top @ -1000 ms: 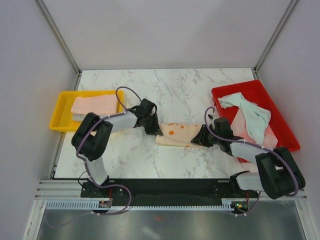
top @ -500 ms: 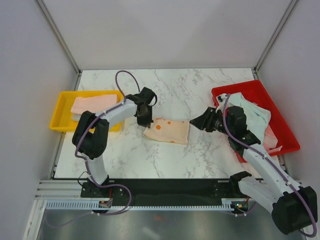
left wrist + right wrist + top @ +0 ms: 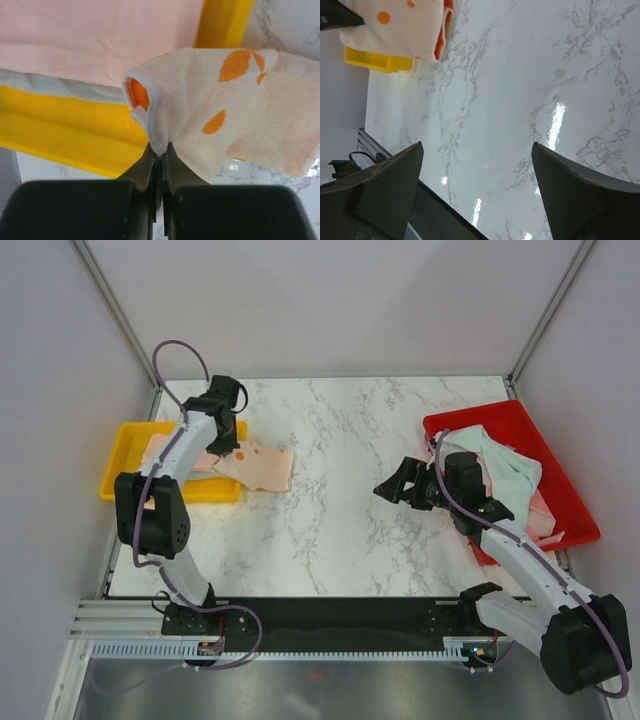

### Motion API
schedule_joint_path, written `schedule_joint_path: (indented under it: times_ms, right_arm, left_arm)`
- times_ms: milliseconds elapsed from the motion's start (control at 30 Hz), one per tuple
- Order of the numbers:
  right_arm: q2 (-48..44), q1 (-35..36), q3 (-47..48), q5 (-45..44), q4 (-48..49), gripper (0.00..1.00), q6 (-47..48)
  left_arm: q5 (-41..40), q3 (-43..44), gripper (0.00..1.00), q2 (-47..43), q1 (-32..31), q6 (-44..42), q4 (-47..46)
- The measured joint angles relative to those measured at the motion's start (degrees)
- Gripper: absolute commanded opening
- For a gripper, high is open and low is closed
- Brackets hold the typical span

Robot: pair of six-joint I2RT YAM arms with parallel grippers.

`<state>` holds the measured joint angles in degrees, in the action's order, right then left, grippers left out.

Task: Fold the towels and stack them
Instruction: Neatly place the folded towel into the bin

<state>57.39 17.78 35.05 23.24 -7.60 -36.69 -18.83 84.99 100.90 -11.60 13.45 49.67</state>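
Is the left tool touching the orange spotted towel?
Touching. The left wrist view shows the left tool shut on the orange spotted towel, pinching its folded edge.

pale pink towel (image 3: 100, 35): cut off by left wrist view's top edge; from above, partly under left arm (image 3: 190, 435)
yellow tray (image 3: 60, 135): only rim stretches in wrist views
orange-spotted towel (image 3: 405, 25): cropped at right wrist view's top edge
red tray (image 3: 520, 418): lower towels (image 3: 543, 512) under mint towel (image 3: 505, 472), count unclear
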Motion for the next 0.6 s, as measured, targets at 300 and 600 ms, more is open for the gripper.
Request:
schedule_joint_path:
  times_ms: [300,600]
  right_arm:
    - [6.75,0.0,1.01,-1.07,-0.13,0.98,1.6]
    - [8.5,0.0,1.14,-1.05,0.76,0.98,3.52]
  left_arm:
    - [-3.41,10.21,0.02,5.73,8.31,-6.01,-0.07]
    - [-2.84,12.13,0.02,7.52,13.79,-10.38,-1.75]
